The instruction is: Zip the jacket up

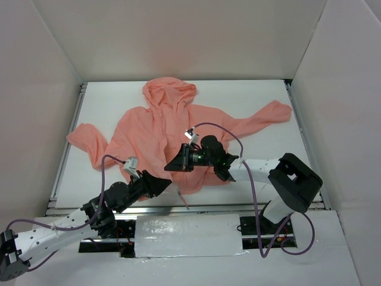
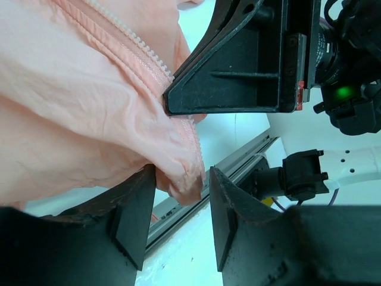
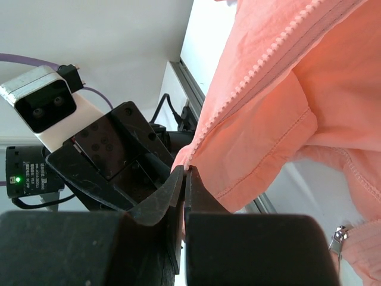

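The salmon-pink hooded jacket (image 1: 155, 128) lies spread on the white table (image 1: 107, 101), hood at the far side. My right gripper (image 1: 171, 165) is shut on the jacket's zipper edge near the bottom hem; in the right wrist view (image 3: 186, 173) the white zipper teeth (image 3: 250, 77) run up from its closed fingertips. My left gripper (image 1: 164, 185) is just below it. In the left wrist view (image 2: 181, 179) its jaws stand apart with the jacket's bottom corner (image 2: 184, 179) hanging between them, touching the left finger (image 2: 134, 208) only. The zipper row (image 2: 146, 50) held by my right gripper shows above.
A metal rail (image 1: 196, 207) runs along the table's near edge, close under both grippers. White walls enclose the table on three sides. The left sleeve (image 1: 86, 140) and right sleeve (image 1: 268, 116) lie outstretched. A small metal piece (image 3: 337, 238) hangs at the hem.
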Robot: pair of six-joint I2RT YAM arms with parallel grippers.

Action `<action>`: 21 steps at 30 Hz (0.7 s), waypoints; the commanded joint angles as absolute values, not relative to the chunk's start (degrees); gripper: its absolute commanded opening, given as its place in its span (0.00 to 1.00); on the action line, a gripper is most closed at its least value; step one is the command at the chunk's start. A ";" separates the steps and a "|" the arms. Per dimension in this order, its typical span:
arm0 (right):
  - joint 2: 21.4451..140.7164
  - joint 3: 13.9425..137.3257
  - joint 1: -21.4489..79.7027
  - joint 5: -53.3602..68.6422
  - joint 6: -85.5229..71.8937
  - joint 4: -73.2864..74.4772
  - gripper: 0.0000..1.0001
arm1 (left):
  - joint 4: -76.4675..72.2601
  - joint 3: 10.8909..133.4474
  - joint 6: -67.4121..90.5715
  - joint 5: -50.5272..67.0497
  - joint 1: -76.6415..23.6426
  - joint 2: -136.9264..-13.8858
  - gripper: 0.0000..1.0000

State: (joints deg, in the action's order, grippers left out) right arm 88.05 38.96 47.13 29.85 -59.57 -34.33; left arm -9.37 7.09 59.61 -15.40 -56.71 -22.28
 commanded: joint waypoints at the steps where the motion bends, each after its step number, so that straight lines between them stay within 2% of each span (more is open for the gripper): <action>1: 88.59 39.20 47.73 30.93 -59.41 -37.53 0.00 | -11.07 6.59 58.01 -16.00 -56.60 -22.85 0.52; 4: 88.86 39.55 47.81 31.55 -59.07 -37.44 0.00 | -12.13 6.33 58.18 -15.73 -56.60 -23.90 0.40; 7: 89.12 39.81 47.73 31.73 -58.54 -36.83 0.00 | -13.18 6.15 58.18 -15.38 -56.69 -24.78 0.35; 11: 89.82 40.17 47.81 33.74 -57.57 -37.00 0.00 | -14.24 6.50 57.39 -14.68 -56.69 -25.57 0.16; 12: 89.91 40.17 47.81 34.36 -57.57 -37.44 0.03 | -13.98 6.59 57.22 -14.85 -56.60 -25.75 0.12; 13: 89.91 39.99 47.81 34.97 -57.22 -38.05 0.17 | -13.71 6.68 57.30 -15.03 -56.69 -25.84 0.08; 14: 89.91 39.90 47.73 35.76 -57.13 -38.23 0.24 | -13.62 6.85 57.30 -15.20 -56.60 -25.84 0.05; 15: 89.83 39.64 47.81 36.03 -56.87 -38.49 0.36 | -13.54 6.86 57.13 -15.29 -56.60 -25.67 0.02; 18: 89.65 39.03 47.81 37.26 -55.29 -38.32 0.40 | -13.88 6.59 56.95 -15.12 -56.60 -24.62 0.00; 21: 89.65 38.15 47.72 38.58 -54.67 -39.55 0.40 | -14.06 6.24 56.87 -15.21 -56.69 -23.21 0.00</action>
